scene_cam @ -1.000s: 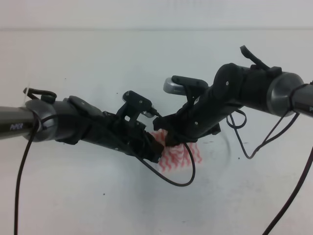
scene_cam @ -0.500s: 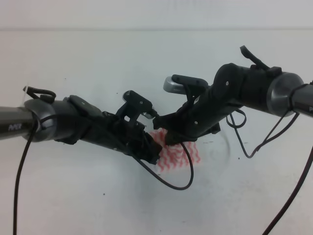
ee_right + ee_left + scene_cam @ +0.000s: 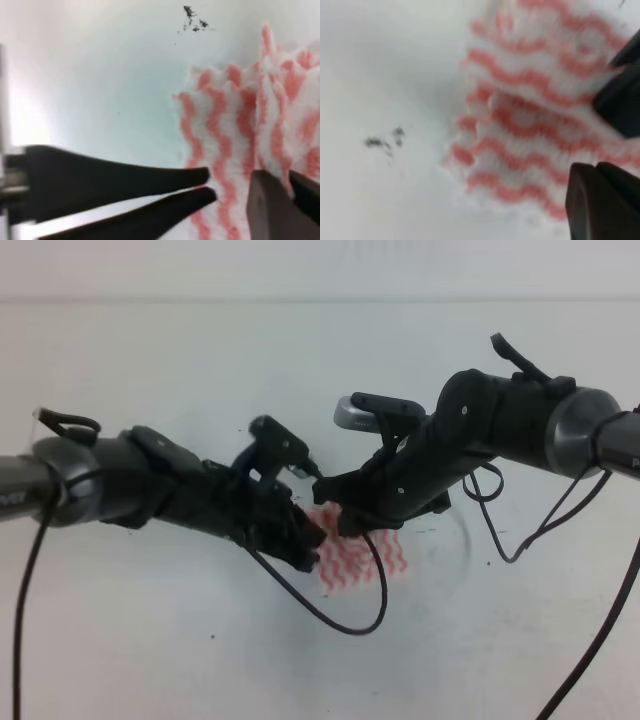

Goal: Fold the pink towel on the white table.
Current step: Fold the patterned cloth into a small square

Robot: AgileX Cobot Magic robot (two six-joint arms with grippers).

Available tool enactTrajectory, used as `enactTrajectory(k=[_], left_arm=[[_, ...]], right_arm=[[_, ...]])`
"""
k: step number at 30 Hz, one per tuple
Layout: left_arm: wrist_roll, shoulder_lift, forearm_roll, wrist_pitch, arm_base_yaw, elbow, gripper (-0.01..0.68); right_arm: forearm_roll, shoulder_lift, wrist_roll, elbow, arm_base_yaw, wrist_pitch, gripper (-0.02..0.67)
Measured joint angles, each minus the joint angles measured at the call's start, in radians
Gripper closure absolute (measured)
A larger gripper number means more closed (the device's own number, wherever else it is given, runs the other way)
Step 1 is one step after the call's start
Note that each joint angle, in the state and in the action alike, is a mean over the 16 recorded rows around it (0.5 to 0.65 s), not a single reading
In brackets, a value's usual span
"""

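Lying bunched on the white worktop (image 3: pixel 200 660) between the two arms, the towel (image 3: pixel 355 562) looks thin, soft and light, so it should crease and slump wherever it is lifted. Its right fingers (image 3: pixel 250 192) seem pinched on a raised ridge of cloth, while the left fingers (image 3: pixel 602 200) sit at the cloth's edge and I cannot tell their state. Edges and corners look the best places to grip, since a pinch mid-cloth would only gather it.
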Motion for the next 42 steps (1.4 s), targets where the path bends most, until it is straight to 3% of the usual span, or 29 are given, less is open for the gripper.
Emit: enactTrajectory(k=[7,15,22,33,42], left_arm=[[0.112,-0.043,-0.087,0.089,0.065,0.024,0.677],[0.505,-0.043,-0.420,0.235,0.133,0.150,0.676],[0.801,0.007,-0.666,0.330,0.147,0.246,0.676],[0.847,0.084,-0.697,0.382,0.144,0.246,0.676],[0.847,0.090,-0.706,0.377,0.144,0.241,0.675]], right_arm=[[0.000,0.000,0.000,0.000,0.000,-0.001,0.661],[0.000,-0.001,0.000,0.000,0.000,-0.002,0.659],[0.000,-0.001,0.000,0.000,0.000,-0.003,0.659],[0.018,0.001,0.001,0.000,0.000,-0.003,0.658],[0.065,0.007,0.003,0.000,0.000,-0.002,0.566]])
